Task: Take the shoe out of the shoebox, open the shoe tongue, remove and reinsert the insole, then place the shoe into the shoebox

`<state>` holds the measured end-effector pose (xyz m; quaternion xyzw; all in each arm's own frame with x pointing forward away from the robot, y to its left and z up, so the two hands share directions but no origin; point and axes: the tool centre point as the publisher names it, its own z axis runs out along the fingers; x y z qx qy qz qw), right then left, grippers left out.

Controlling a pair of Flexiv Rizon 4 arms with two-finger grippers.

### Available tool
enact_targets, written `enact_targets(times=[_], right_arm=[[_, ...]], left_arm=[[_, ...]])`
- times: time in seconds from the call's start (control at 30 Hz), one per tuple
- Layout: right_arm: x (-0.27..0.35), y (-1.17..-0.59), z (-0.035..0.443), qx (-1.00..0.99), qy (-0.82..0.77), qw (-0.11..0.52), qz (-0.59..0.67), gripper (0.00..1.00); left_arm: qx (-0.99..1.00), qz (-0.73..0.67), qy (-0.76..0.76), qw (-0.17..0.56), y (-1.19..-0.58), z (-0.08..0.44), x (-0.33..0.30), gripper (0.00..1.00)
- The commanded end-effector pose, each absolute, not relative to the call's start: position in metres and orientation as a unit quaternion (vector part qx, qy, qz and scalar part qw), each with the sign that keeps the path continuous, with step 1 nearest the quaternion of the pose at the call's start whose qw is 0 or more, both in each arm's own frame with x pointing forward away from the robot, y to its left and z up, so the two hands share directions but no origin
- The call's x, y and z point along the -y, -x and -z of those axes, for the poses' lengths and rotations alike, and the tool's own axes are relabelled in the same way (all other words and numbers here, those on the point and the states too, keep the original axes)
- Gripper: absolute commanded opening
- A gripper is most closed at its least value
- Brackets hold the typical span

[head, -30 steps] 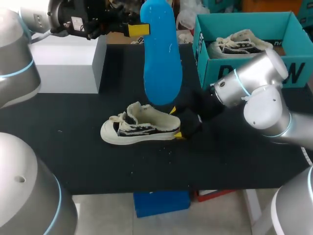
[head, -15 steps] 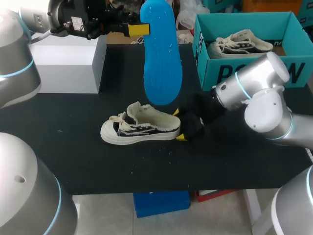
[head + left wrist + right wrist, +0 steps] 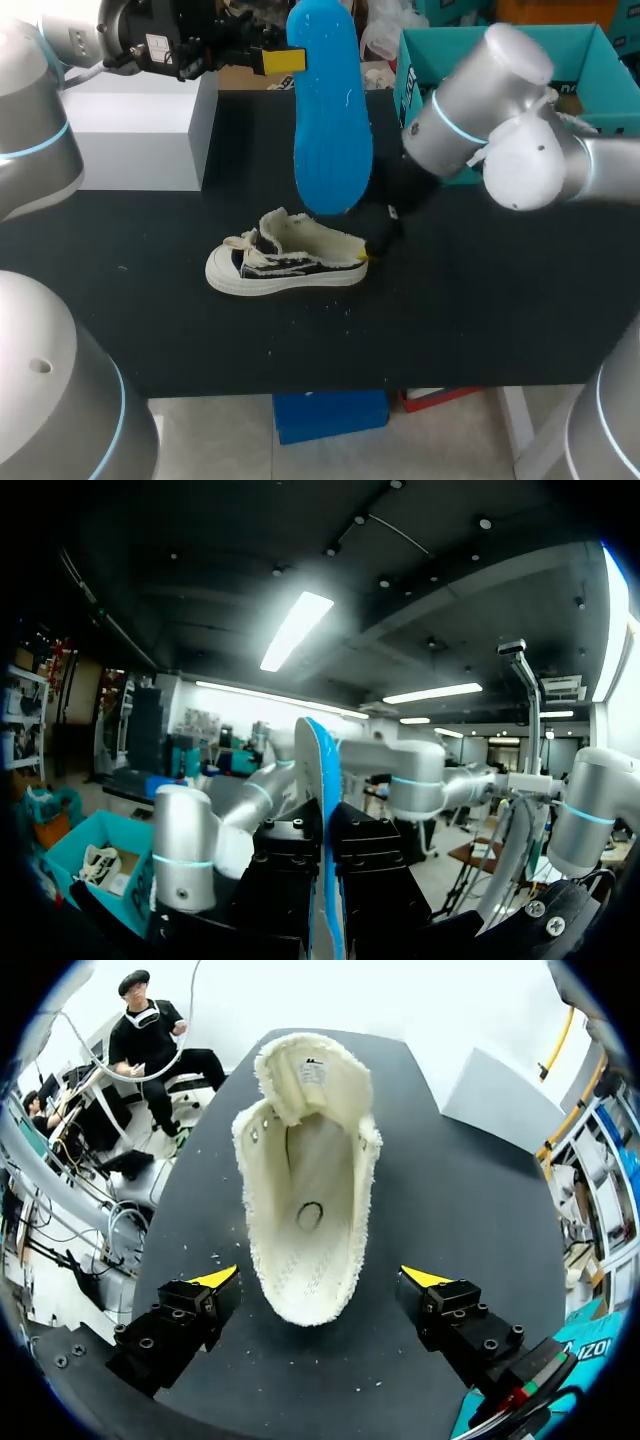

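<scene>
The step in hand is the insole work: the insole is out and not yet back in. The left gripper, in the upper left of the head view, is clamped on the upper end of the long bright-blue foam insole. The insole hangs upright in the air above the shoe, clear of it.

The low cream-and-black canvas sneaker with a white rubber sole lies on the black table top at the centre of the frame, toe to the left. In the right wrist view its tongue is folded forward and the mouth gapes, bare inside.

The right gripper sits at the heel. Its fingers are spread wide on either side of the heel, apart from it and holding nothing.

The teal cardboard shoebox stands at the upper right, well apart from the sneaker.

Next, I judge, the right fingers should lift away from the heel and close on the tongue at the sneaker's opening. The left arm should then tip the insole's lower end into the opening and slide it toward the toe.
</scene>
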<state>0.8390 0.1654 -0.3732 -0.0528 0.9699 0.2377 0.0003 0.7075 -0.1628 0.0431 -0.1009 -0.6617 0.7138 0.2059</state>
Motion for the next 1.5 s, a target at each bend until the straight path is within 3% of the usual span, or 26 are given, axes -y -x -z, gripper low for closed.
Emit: enact_targets(times=[0.03,0.47,0.97,1.0,1.03,1.1,1.13,1.5], right_arm=[[-0.190,-0.847,0.374,-0.984,0.062,-0.004,0.169,1.00],[-0.232,-0.854,0.377,-0.953,0.036,0.014,0.301,1.00],[-0.258,-0.853,0.387,-0.954,0.040,0.002,0.299,1.00],[-0.259,-0.853,0.389,-0.955,0.041,0.001,0.293,0.98],[-0.259,-0.853,0.390,-0.956,0.041,-0.001,0.289,0.85],[-0.260,-0.854,0.393,-0.959,0.041,-0.004,0.280,0.71],[-0.259,-0.854,0.395,-0.961,0.040,-0.005,0.273,0.53],[-0.246,-0.855,0.397,-0.979,0.036,-0.004,0.199,0.48]], left_arm=[[0.662,-0.714,0.101,0.205,-0.708,-0.042,0.165,0.00],[0.662,-0.714,0.101,0.205,-0.708,-0.042,0.165,0.00],[0.662,-0.714,0.101,0.205,-0.708,-0.042,0.165,0.00],[0.662,-0.714,0.101,0.205,-0.708,-0.042,0.165,0.00],[0.662,-0.714,0.101,0.205,-0.708,-0.042,0.165,0.00],[0.662,-0.714,0.101,0.205,-0.708,-0.042,0.165,0.00],[0.662,-0.714,0.101,0.205,-0.708,-0.042,0.165,0.00],[0.662,-0.714,0.101,0.205,-0.708,-0.042,0.165,0.00]])
